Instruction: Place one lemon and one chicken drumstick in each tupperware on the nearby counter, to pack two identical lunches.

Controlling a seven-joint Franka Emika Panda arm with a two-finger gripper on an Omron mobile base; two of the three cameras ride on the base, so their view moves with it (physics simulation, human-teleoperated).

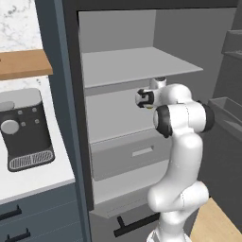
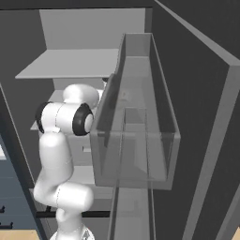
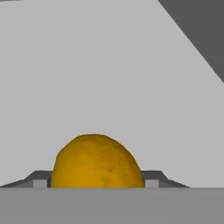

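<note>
Nearest us, between the two dark tips of our end effector (image 3: pixel 95 186), sits the yellow-orange oval lemon (image 3: pixel 97 162); jaws flank it, grip unconfirmed, so we should squeeze centred before lifting.

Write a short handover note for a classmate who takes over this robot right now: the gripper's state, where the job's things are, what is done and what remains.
Gripper: inside the open fridge, a finger on each side of one lemon; whether the fingers are pressing on it yet cannot be told.
Lemon: on a grey fridge shelf, seen from the hand view, not lifted.
Arm: reaches into the fridge under the upper shelf.
Counter: to the left of the fridge, bearing a coffee machine.
Done: the lemon is reached.
Left: grip it, carry it out to a tupperware, then pack the second lemon and both chicken drumsticks, one of each per container.
</note>
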